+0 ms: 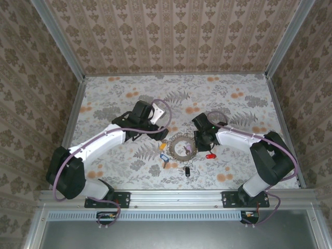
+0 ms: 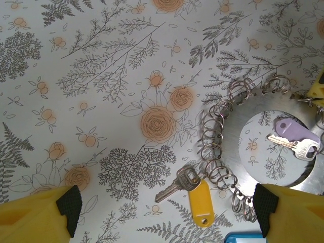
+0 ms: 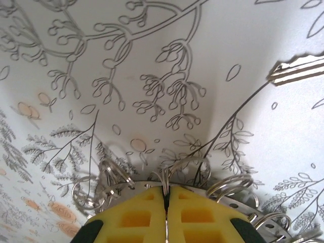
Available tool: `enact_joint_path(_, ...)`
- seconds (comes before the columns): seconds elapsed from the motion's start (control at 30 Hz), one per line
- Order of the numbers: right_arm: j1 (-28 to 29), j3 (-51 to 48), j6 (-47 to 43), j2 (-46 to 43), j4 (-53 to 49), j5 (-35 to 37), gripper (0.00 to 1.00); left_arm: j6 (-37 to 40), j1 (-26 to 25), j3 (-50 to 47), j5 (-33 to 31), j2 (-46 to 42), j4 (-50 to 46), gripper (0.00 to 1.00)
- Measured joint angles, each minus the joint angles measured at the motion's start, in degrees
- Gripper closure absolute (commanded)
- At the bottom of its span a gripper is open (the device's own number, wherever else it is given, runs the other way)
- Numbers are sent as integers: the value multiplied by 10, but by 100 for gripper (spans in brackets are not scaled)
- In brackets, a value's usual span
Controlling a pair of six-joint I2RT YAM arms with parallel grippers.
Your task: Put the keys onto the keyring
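The keyring (image 1: 181, 147) is a flat silvery disc ring edged with many small split rings, lying mid-table. My right gripper (image 1: 200, 140) is at its right rim. In the right wrist view the yellow pads (image 3: 147, 217) are pressed together, and the right gripper (image 3: 166, 192) is shut on one thin split ring (image 3: 183, 164) of the keyring (image 3: 229, 198). My left gripper (image 2: 167, 205) hangs open above a yellow-tagged key (image 2: 195, 190) that lies beside the keyring (image 2: 238, 152). A purple-tagged key (image 2: 293, 137) lies inside the ring's hole.
Loose keys lie near the ring: a blue-tagged one (image 1: 164, 158), a black one (image 1: 187, 171) and a red one (image 1: 210, 155). A bare key blade (image 3: 298, 68) shows ahead of the right gripper. Patterned walls close in the table on three sides.
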Motion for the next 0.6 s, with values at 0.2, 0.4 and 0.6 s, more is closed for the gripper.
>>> enact_joint_path(0.2, -6, 29, -55, 0, -40, -7, 100, 0, 0, -24, 13, -42, 20, 10)
enact_joint_path(0.4, -9, 36, -135, -13, -59, -13, 100, 21, 4, -87, 94, -99, 96, 9)
enact_joint_path(0.6, -11, 59, -230, -16, -62, -31, 100, 82, 9, -201, 239, -124, 265, 17)
